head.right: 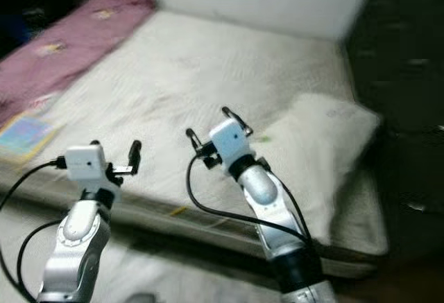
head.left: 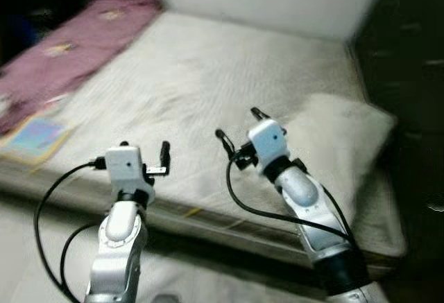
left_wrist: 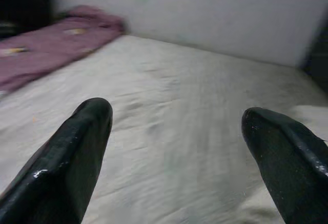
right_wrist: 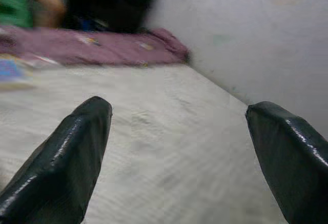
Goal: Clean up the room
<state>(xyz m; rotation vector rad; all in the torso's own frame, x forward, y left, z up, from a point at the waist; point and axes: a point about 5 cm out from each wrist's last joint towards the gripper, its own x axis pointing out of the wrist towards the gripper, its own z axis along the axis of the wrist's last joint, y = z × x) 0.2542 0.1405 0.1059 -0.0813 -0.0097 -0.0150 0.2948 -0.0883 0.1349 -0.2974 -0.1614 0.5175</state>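
Bed [head.left: 208,88] ahead, wide mattress under an off-white, finely ribbed cover, lightly wrinkled; plain pale wall behind. Pink-mauve blanket [head.left: 76,39], soft and rumpled, along the far left edge, small yellow prints on it. Flat booklet [head.left: 35,139], pale blue with a yellow border, near left on the mattress just beside the blanket's near end. Pillow [head.left: 340,150], cream, plump and roughly rectangular, at the right side, near corner overhanging the mattress edge. Dark furniture to the right, blurred.

Left gripper [head.left: 144,150] raised above the near mattress edge, glossy black fingers [left_wrist: 66,162] spread wide, nothing between. Right gripper [head.left: 239,124] further in over the cover, just left of the pillow, fingers [right_wrist: 61,162] likewise parted and empty. Black cables looping off both silver forearms.
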